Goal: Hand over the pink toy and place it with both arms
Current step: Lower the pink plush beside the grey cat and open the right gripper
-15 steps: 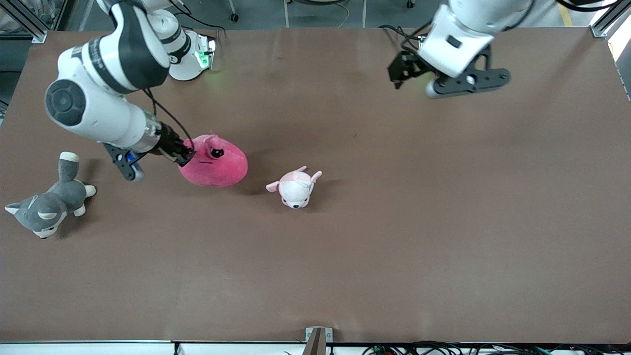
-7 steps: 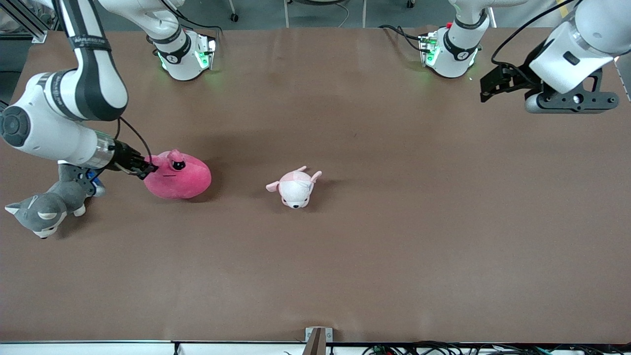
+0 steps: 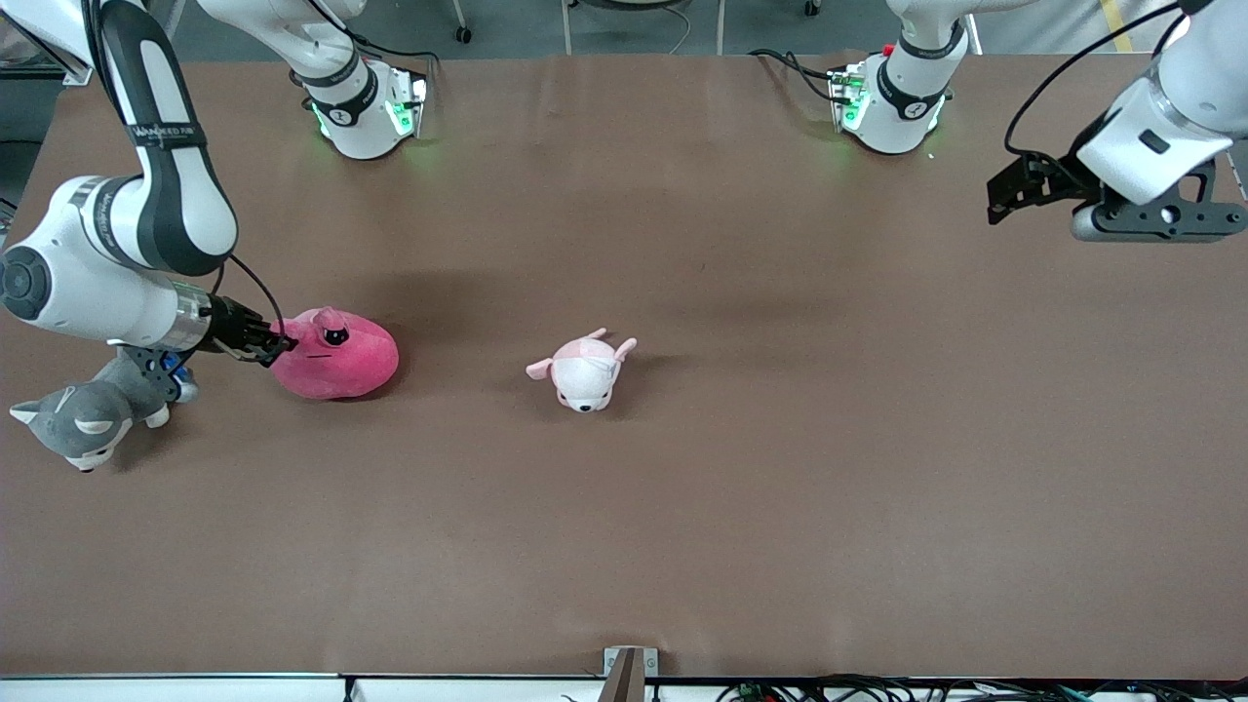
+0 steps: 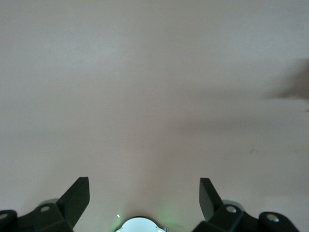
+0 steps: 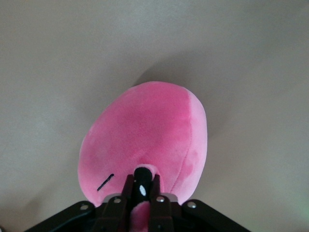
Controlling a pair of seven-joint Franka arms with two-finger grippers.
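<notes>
as seen from the front camera, the right gripper [image 3: 265,344] is clenched on the edge of the pink toy [image 3: 336,354], at the end of the toy that points toward the right arm's end of the table [image 3: 682,507]. the toy's underside is at or very near the table surface; contact cannot be settled from this view. the grey husky plush [image 3: 88,414] lies just beside the right arm's wrist, its tail partly hidden by the wrist hardware. the pale pink puppy plush [image 3: 585,369] lies near the table's middle, well apart from the pink toy, toward the left arm's end. the left gripper [image 3: 1009,190] hangs over the table at the left arm's end, well apart from all three toys; the arm is moving.

left wrist view: the left gripper's fingers [image 4: 77,195] are spread wide with only bare table beneath. a blurred dark patch at the frame edge cannot be identified.

right wrist view: the right gripper's fingers [image 5: 126,189] pinch a small fold of the pink toy, whose rounded body fills the middle. a thin black mouth line shows; the fingertips show against the plush.
</notes>
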